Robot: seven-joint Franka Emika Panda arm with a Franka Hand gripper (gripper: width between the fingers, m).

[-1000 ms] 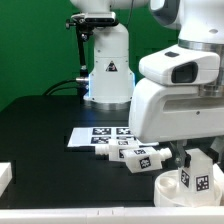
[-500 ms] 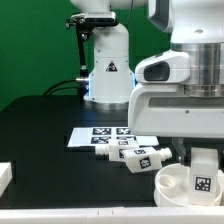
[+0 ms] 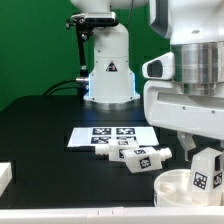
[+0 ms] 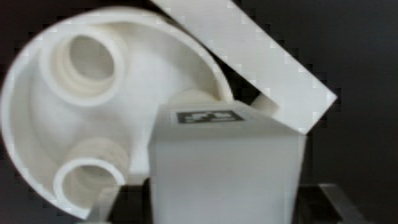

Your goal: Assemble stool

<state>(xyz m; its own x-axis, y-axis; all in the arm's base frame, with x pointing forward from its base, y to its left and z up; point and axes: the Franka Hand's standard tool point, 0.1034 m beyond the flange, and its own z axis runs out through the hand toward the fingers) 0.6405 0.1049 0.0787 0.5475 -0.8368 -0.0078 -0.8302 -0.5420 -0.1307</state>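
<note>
Overall level: bright, diffuse, evenly spread; no hard glare on the black table (image 3: 40,130).
Exterior sharpness: coarse, soft; white arm housing (image 3: 195,110) close to lens washed out, contours smeared.
Colour cast: faint blue glow at the far robot base (image 3: 108,75).
Wrist focus: soft throughout; tag (image 4: 208,116) on the leg (image 4: 222,175) blurred, unreadable.
Wrist exposure: seat (image 4: 45,120) near blown out; leg front face in grey shade, sockets (image 4: 89,62) dimly shadowed.

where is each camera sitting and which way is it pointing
Exterior view: off the arm, facing the robot's white base across the black table; the white arm fills that view's right.
Wrist view: on the wrist, looking along the chunky white rectangular tagged leg onto the round white rimmed plastic seat; the jaws show at the bottom, either side of the leg.
Shared: that seat and leg.
</note>
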